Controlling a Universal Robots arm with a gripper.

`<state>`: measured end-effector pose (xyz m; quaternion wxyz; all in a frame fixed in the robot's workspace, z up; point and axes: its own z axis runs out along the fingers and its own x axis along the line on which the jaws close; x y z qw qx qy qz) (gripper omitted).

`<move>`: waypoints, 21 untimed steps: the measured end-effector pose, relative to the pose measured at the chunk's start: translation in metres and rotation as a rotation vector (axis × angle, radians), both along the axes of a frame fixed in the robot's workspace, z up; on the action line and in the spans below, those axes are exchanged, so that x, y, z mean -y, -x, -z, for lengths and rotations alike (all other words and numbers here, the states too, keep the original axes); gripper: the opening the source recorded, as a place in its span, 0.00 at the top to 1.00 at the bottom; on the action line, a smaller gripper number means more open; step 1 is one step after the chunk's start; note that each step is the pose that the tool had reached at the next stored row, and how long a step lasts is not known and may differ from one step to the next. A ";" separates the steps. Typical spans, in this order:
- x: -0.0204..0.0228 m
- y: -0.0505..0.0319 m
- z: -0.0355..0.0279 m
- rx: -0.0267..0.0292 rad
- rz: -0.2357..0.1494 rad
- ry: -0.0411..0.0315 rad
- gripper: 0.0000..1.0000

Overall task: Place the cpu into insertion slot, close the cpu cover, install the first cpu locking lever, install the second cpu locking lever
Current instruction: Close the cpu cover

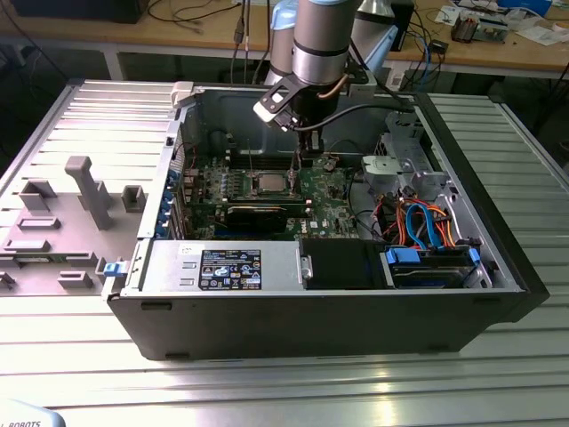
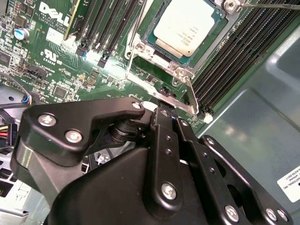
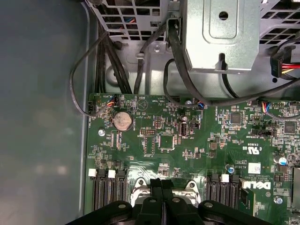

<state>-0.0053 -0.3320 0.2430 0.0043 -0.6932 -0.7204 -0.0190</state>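
- Where the gripper [image 1: 307, 151] hangs inside the open computer case [image 1: 311, 311], the cpu [image 1: 269, 184] lies seated in the insertion slot, close by on the exterior view's left of the fingertips.
- In the second wrist view the cpu [image 2: 187, 23] shows its dull silver top just beyond the gripper [image 2: 163, 105].
- The cpu cover [image 2: 161, 52] appears to lie flat around the chip, its window framing the metal top.
- The insertion slot [image 3: 140, 191] shows its silver rim directly under the gripper [image 3: 162, 183] in the first wrist view.
- The gripper's two fingers are pressed together with no gap between them; whether they pinch anything thin I cannot tell.
- A thin wire locking lever [image 2: 132, 47] stands off the green board [image 2: 61, 70] beside the slot, a little ahead of the fingertips.
- Black memory slots [image 2: 108, 28] run in parallel rows on both sides of the gripper.
- A round coin battery [image 3: 123, 120] sits on the board farther out from the fingertips, and black cables [image 3: 178, 70] hang past a grey metal cage [image 3: 220, 33] beyond that.
- A memory module stands in the slots beside the cpu, on the exterior view's near side.
- The case rests on a ribbed metal bench [image 1: 267, 391], with grey fixture blocks [image 1: 80, 187] well apart from the gripper on the exterior view's left.
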 end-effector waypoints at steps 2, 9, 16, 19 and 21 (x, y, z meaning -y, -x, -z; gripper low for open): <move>0.0000 0.0011 0.0000 0.0000 0.000 0.0000 0.89; 0.0000 0.0027 0.0002 0.0000 0.000 0.0000 0.89; 0.0000 0.0054 0.0002 0.0000 0.000 0.0000 0.89; 0.0001 0.0067 0.0003 0.0000 0.000 0.0000 0.89; 0.0000 0.0074 0.0003 0.0000 0.000 0.0000 0.89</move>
